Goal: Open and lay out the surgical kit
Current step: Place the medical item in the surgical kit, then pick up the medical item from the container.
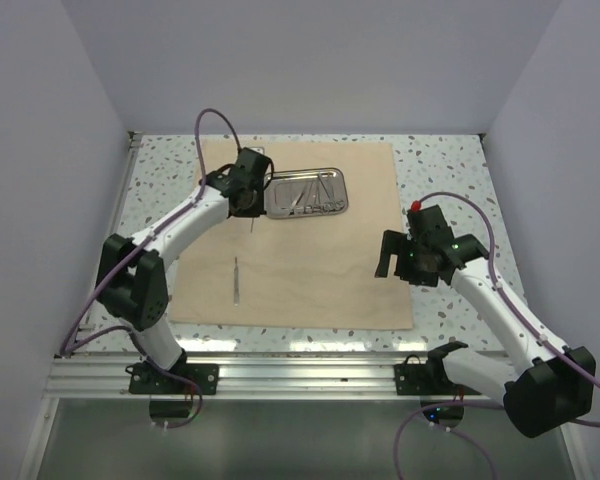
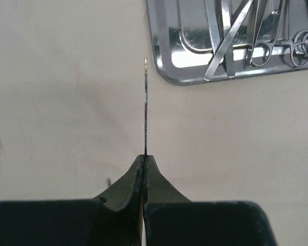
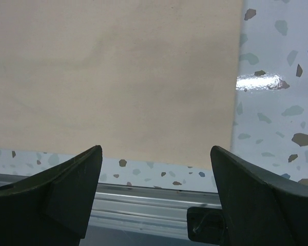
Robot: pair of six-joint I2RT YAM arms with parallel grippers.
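Note:
The beige cloth wrap [image 1: 320, 270] lies spread flat on the table. On its far part sits the shiny steel tray [image 1: 346, 190], holding several silver tweezers and scissors [image 1: 305, 192]. One thin tool [image 1: 236, 280] lies loose on the cloth toward the near left. My left gripper [image 1: 250, 210] hovers just left of the tray, shut on a thin silver instrument [image 2: 145, 107] seen edge-on, which sticks out past the left gripper [image 2: 145, 156] toward the tray's corner [image 2: 164, 69]. My right gripper [image 1: 392, 258] stands open and empty over the cloth's right edge.
The speckled tabletop [image 3: 277, 118] shows past the cloth [image 3: 118, 77] on the right and near sides. A metal rail [image 1: 300, 375] runs along the near edge, with both arm bases bolted to it. Pale walls enclose the table on three sides.

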